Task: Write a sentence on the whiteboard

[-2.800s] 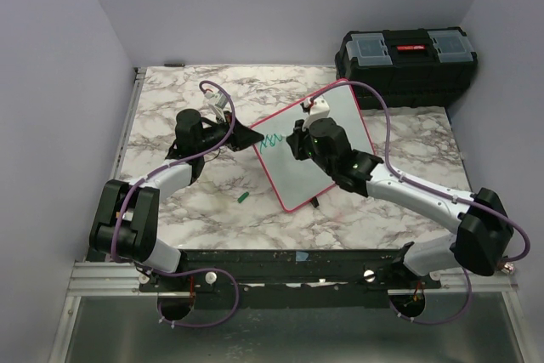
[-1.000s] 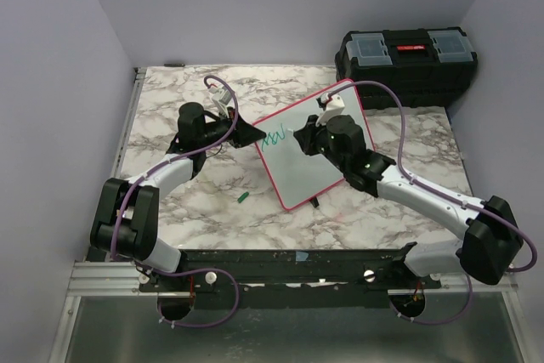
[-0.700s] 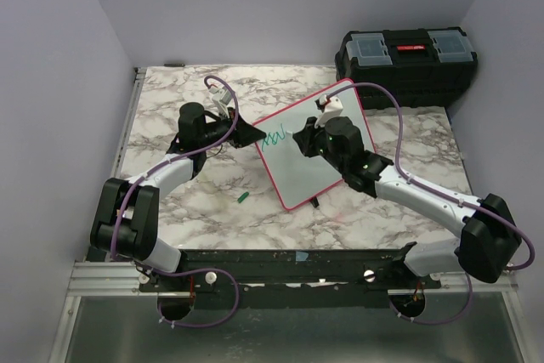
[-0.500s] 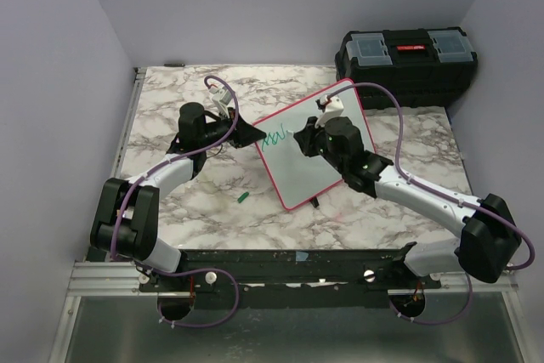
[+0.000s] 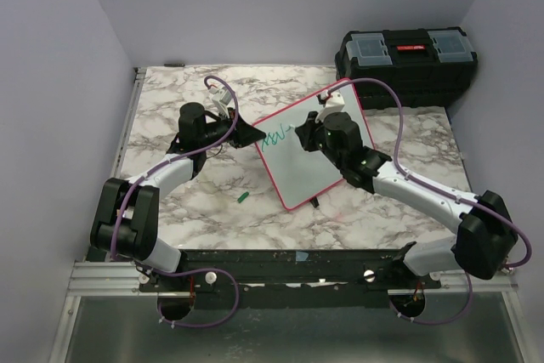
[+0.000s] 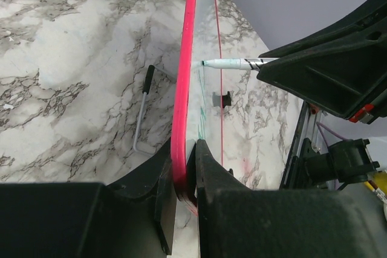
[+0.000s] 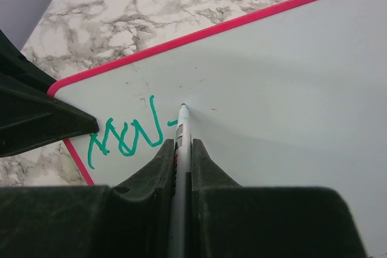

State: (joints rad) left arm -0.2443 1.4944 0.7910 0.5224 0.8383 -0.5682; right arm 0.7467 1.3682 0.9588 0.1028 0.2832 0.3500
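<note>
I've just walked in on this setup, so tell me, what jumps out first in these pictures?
The pink-framed whiteboard stands out mid-table, raised at a tilt with the left tool clamped on its edge. The right tool holds a marker with its tip against the board, just right of a green scribble. A black toolbox sits at the far right corner.

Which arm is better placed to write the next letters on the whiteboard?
Right: the right gripper is shut on the marker, tip at the whiteboard; the left gripper clamps its pink edge.
</note>
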